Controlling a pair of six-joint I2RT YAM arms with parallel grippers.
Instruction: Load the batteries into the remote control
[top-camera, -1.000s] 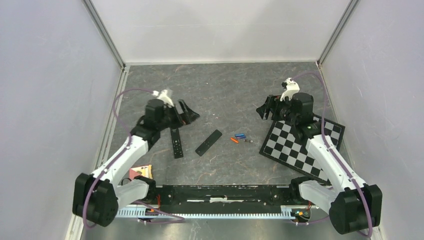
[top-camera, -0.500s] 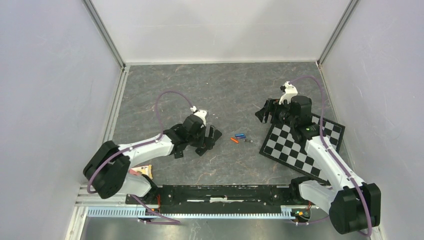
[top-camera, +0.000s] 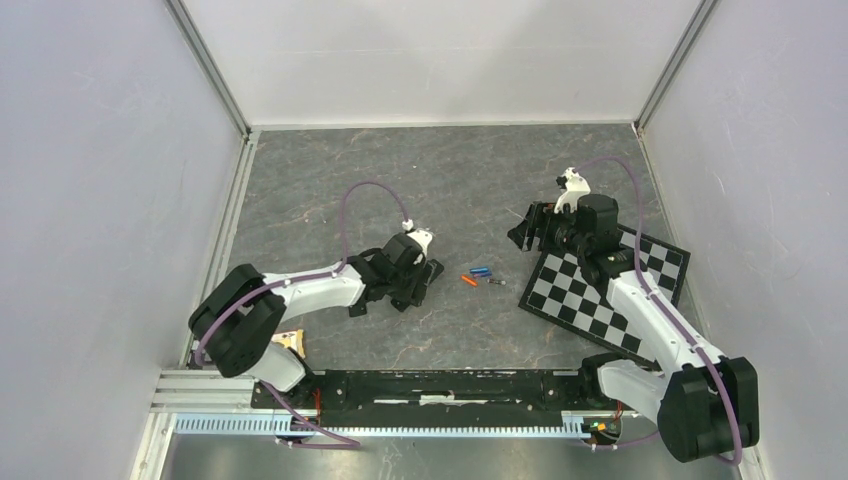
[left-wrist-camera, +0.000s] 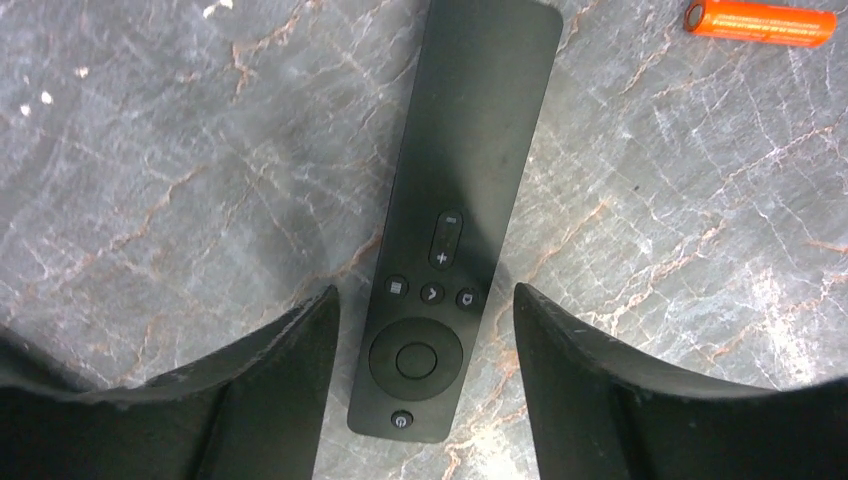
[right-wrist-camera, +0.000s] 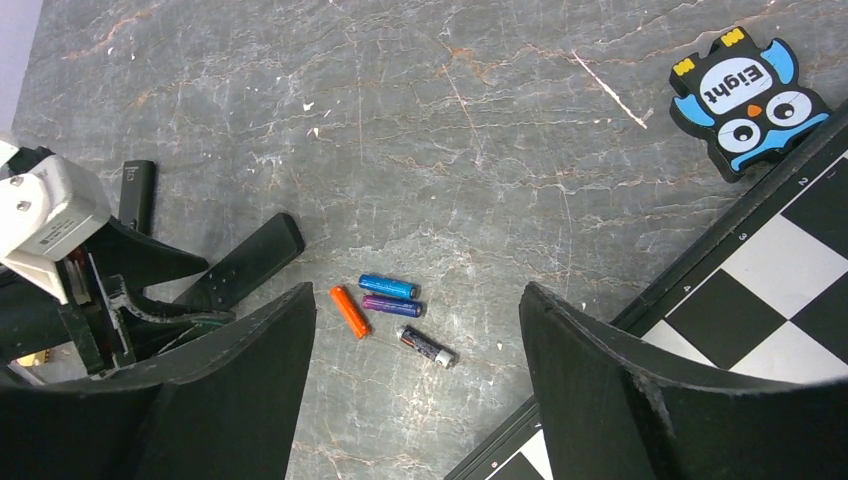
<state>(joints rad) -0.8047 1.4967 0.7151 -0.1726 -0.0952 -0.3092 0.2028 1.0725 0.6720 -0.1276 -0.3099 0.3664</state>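
We see a grey marbled tabletop (top-camera: 440, 180), pale walls (top-camera: 440, 60), our left gripper (left-wrist-camera: 422, 300) spread astride the remote (left-wrist-camera: 470, 150), and our right gripper (top-camera: 527, 226) spread and empty at two o'clock.

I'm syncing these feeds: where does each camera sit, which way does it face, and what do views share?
Top external: above and behind the bases, looking down on the table; left arm and right arm show whole.
Left wrist: on the left arm, looking straight down at the remote; left jaws flank it.
Right wrist: on the right arm, looking down at the batteries and chessboard; right jaws frame them.
Shared: the orange battery shows in both wrist views.
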